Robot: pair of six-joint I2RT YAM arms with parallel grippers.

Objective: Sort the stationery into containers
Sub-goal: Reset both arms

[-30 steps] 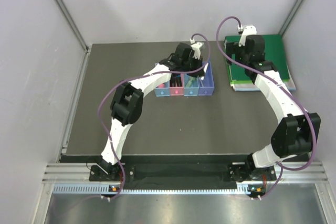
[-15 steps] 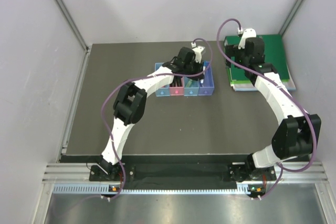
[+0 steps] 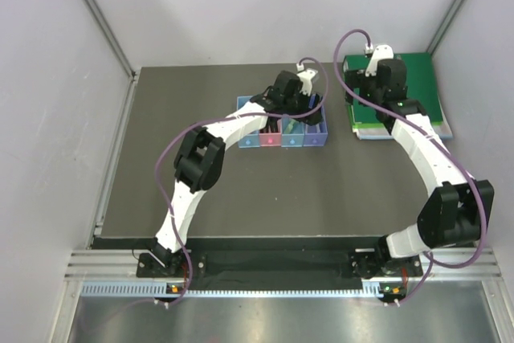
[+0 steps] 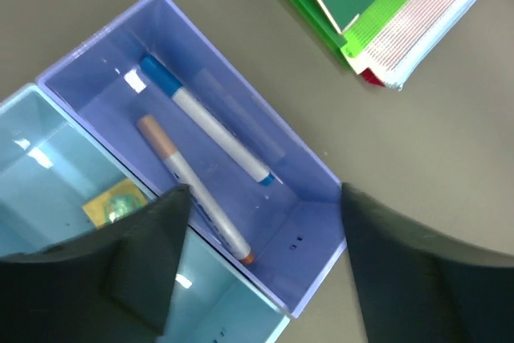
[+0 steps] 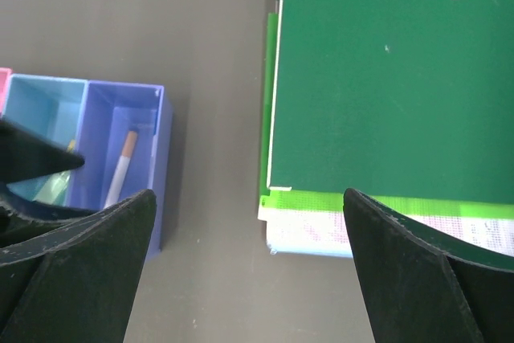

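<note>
Since a second ago the left arm has shifted slightly rightward over the row of bins. The right arm's wrist has hardly moved above the green ring binder (image 3: 401,106), and its elbow has dropped a little toward the near edge.

The left gripper (image 4: 263,198) hangs over the violet-blue bin (image 4: 104,46), its jaws spread wide with nothing between them. The right gripper (image 5: 249,198) is likewise released and empty, above the gap between that bin and the binder.

Stationery seen: two thin white pens lie side by side on the violet-blue bin's floor. One is the blue-capped pen (image 4: 210,132) and the other the tan-capped pen (image 4: 191,189); both run along the bin's length. A translucent green item with a yellowish part lies in the adjoining blue bin (image 4: 48,142).

From above, the four bins stand touching in a row on the dark table (image 3: 185,174). The light blue bin (image 3: 246,139) is leftmost, with the pink bin (image 3: 269,140) next to it.
</note>
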